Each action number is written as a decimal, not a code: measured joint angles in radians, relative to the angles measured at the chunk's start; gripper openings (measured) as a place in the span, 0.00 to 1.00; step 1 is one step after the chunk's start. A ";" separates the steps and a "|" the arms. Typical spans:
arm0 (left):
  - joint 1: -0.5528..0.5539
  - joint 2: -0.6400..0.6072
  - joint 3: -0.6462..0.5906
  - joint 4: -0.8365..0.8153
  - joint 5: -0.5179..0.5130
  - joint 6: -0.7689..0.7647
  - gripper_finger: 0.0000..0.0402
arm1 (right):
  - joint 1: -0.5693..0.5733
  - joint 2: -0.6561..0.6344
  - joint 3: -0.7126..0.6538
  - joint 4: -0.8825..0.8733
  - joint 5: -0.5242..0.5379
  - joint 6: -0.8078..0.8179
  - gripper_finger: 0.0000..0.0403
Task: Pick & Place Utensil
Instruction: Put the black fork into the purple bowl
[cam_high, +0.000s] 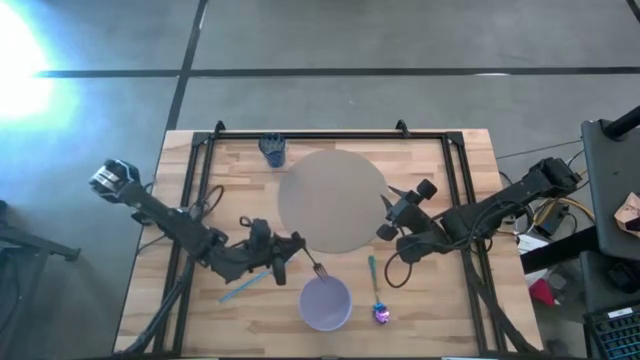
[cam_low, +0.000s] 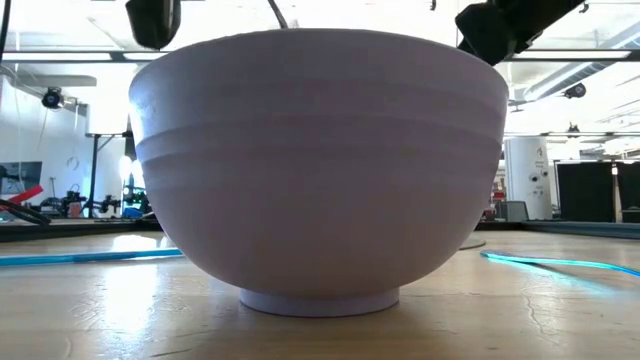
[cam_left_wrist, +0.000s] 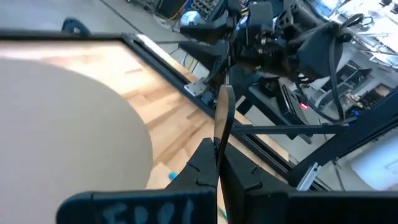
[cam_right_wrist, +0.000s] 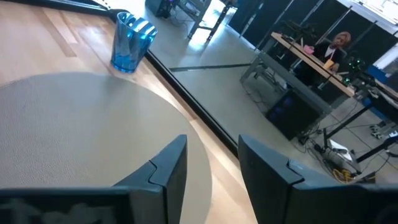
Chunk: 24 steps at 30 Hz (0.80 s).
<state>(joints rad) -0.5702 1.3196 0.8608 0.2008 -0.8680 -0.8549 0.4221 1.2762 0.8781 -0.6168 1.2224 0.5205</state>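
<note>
A metal fork (cam_high: 314, 266) is in my left gripper (cam_high: 292, 252), just left of and above the lavender bowl (cam_high: 325, 303), near the table's near edge. In the left wrist view the gripper (cam_left_wrist: 217, 146) is shut on the fork (cam_left_wrist: 222, 112). My right gripper (cam_high: 392, 212) hangs open at the right rim of the round tan plate (cam_high: 333, 200); its wrist view shows the fingers (cam_right_wrist: 211, 155) apart over the plate (cam_right_wrist: 62, 118). The bowl (cam_low: 320, 160) stands on its foot on the table. My left gripper pinches the fork's handle (cam_left_wrist: 217, 134) between its two fingers, which lie along the handle. The fingers come from the table's left side, pointing toward the right. The tine end (cam_high: 320, 272) sticks out past the fingertips toward the bowl, and the fork looks clear of the table.
A blue-handled utensil (cam_high: 245, 286) lies on the wood left of the bowl, also in the low view (cam_low: 80, 257). A teal spoon (cam_high: 374, 285) with a purple end lies right of the bowl (cam_low: 560, 263). A blue cup (cam_high: 273, 150) stands by the far edge (cam_right_wrist: 130, 40).
</note>
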 joint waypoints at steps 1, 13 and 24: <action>-0.002 0.010 0.000 0.000 0.000 -0.021 0.00 | 0.000 0.000 0.000 0.002 0.000 0.002 0.35; -0.045 0.071 0.000 0.014 0.020 -0.146 0.00 | 0.000 0.000 -0.005 0.030 0.000 0.004 0.32; -0.052 0.187 0.000 0.012 0.061 -0.280 0.00 | 0.000 0.000 -0.005 0.033 0.000 0.004 0.32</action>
<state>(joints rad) -0.6220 1.5070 0.8608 0.2124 -0.8068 -1.1347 0.4221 1.2766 0.8730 -0.5841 1.2228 0.5243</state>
